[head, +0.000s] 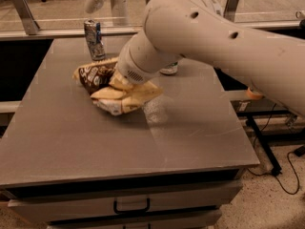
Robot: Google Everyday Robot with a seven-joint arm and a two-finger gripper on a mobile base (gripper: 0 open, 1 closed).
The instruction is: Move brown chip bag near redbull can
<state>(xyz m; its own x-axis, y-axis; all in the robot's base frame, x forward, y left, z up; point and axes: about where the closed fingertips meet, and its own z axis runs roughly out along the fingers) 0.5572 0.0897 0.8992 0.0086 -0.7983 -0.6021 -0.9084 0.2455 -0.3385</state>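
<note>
1. Brown and cream crinkled foil: the bag (97, 78) is held just above the grey table (143, 147), toward its far left part. Its long axis runs from the brown end at the far left to the cream end at the near right.
2. The gripper (120, 84) is on the middle of the bag, under the arm's (214, 37) thick white wrist. It is clamped on the foil.
3. The can (94, 39) stands upright beyond the gripper and to the left. It is just past the bag's brown end, and the bag is still being carried.
4. Whether the foil touches the can's base cannot be made out.
5. The arm hides most of a second can (169, 69) behind it; only its base shows.
</note>
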